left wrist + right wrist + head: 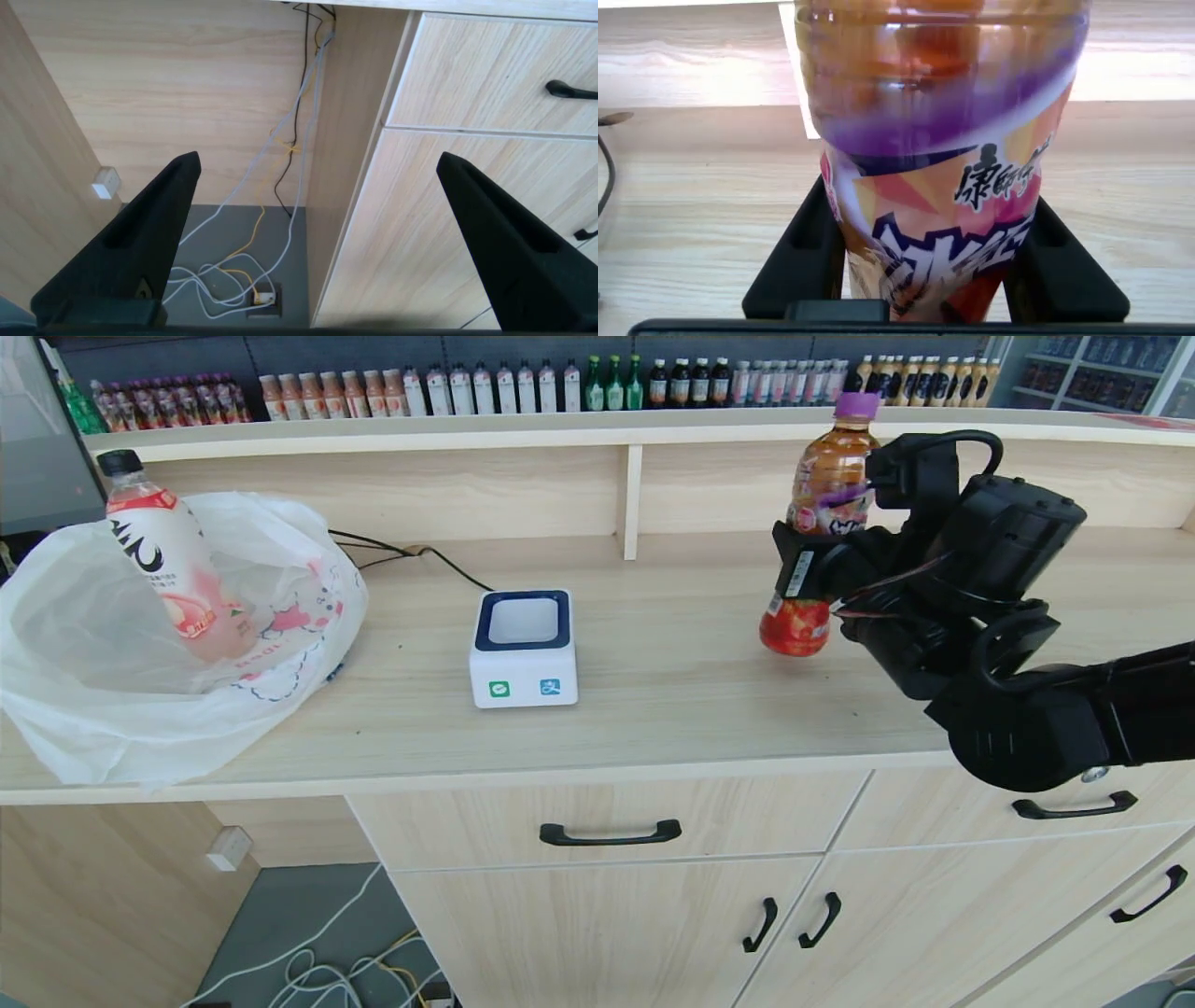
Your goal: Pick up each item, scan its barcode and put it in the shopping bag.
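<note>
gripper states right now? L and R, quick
Left gripper: open, fingers wide apart, holding nothing.
Right gripper: closed on the purple-capped bottle.

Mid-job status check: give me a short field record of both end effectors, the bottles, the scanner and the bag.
right end effector: shut on the purple-capped plastic bottle with orange-red label, held upright, right of the scanner
left end effector: open, holding nothing, down by the wooden cabinet front
scanner: white box scanner with dark blue-rimmed window, mid-counter, nothing over it
bag: white plastic shopping bag, open, at the counter's left end
in bag: black-capped bottle with pink label, leaning
pending: scan the held bottle, then bag it
</note>
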